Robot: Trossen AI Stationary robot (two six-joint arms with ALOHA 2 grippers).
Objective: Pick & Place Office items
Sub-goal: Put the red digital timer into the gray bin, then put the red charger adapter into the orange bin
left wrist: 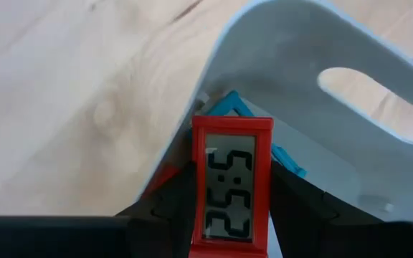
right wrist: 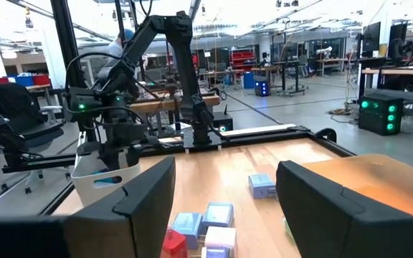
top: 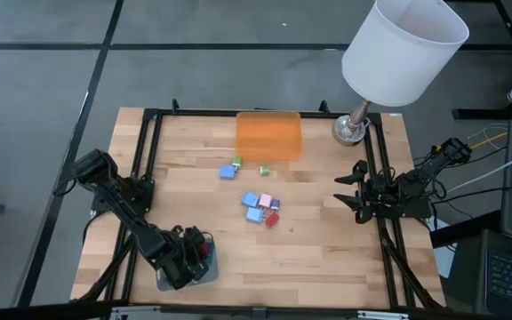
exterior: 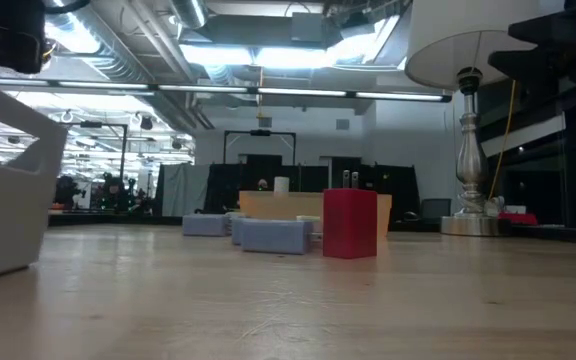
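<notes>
1. Clamped between the left gripper's (left wrist: 231,215) dark fingers, nearest the left wrist camera, is a red flat rectangle (left wrist: 231,186) with a grey display showing dark digits; the jaws stand narrow, closed on its sides.
2. That red piece hangs over the pale grey-green tray (left wrist: 314,93), whose rounded wall has an oval handle slot; a blue piece (left wrist: 224,106) shows inside the tray just beyond it.
3. From above, the left gripper (top: 194,253) and this tray (top: 210,271) sit at the table's near-left corner.
4. Other office items lie loose mid-table: a blue block (top: 228,172) with a green block (top: 236,162) touching it, another green bit (top: 263,170) near, and further toward the near edge a cluster (top: 261,208) of blue, pink, purple and red pieces.
5. At table height, a red block (exterior: 349,223) stands upright beside a pale blue block (exterior: 276,235).
6. A light wooden table (top: 318,249) with a black frame carries everything; behind it is a large workshop hall with ceiling lights, racks and benches.
7. A translucent orange tray (top: 268,135) rests at the far edge, and a lamp (top: 403,49) with a white shade and metal foot stands at the far-right corner.
8. On the table's right side, the right gripper (top: 343,193) waits with its jaws partly apart, holding nothing.
</notes>
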